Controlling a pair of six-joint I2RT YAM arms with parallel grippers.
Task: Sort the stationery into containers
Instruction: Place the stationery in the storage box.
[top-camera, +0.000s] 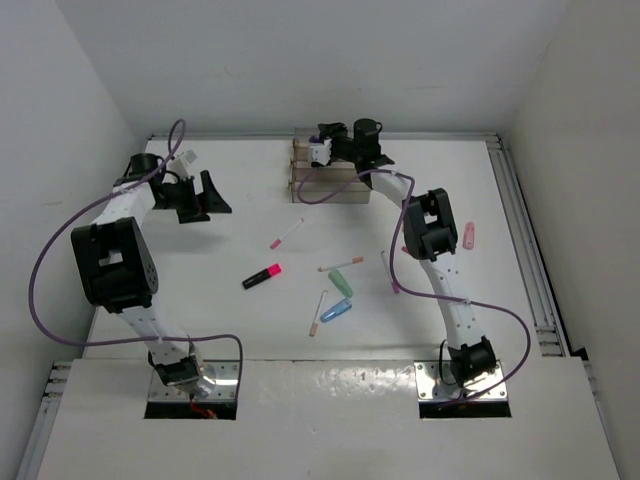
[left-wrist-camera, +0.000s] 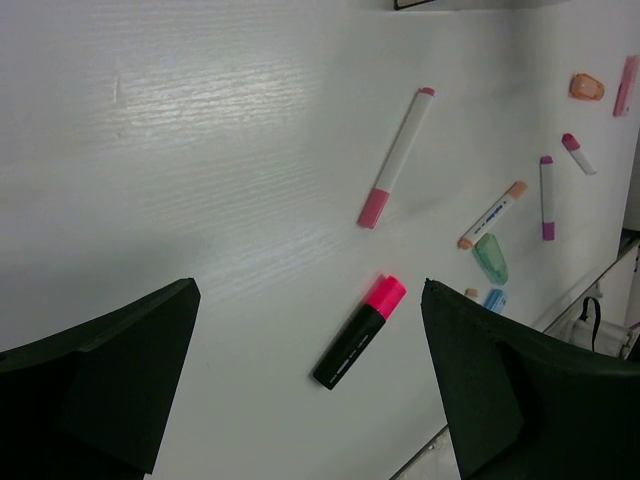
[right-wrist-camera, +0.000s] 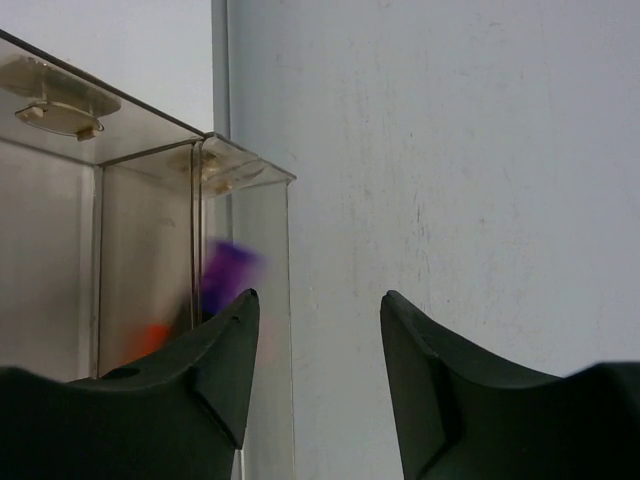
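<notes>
Risk lay at the trays (right-wrist-camera: 150, 200): the right gripper (right-wrist-camera: 315, 310), spread and empty, could have clipped their walls on withdrawing. Left gripper (left-wrist-camera: 308, 290) also hung spread.

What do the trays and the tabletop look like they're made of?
Trays: clear hard plastic, glossy. A purple blur and an orange patch show through the walls, and the edges catch light. Tabletop: white, semi-matte, faint wood-like grain with soft glare. It is probably laminate or painted board; I cannot tell which.

White table (top-camera: 220, 320): stepped clear-plastic tray block (top-camera: 322, 181) at far edge; pink-capped black highlighter (top-camera: 261, 276), thin white pens (top-camera: 287, 233), pastel green piece (top-camera: 342, 283)
</notes>
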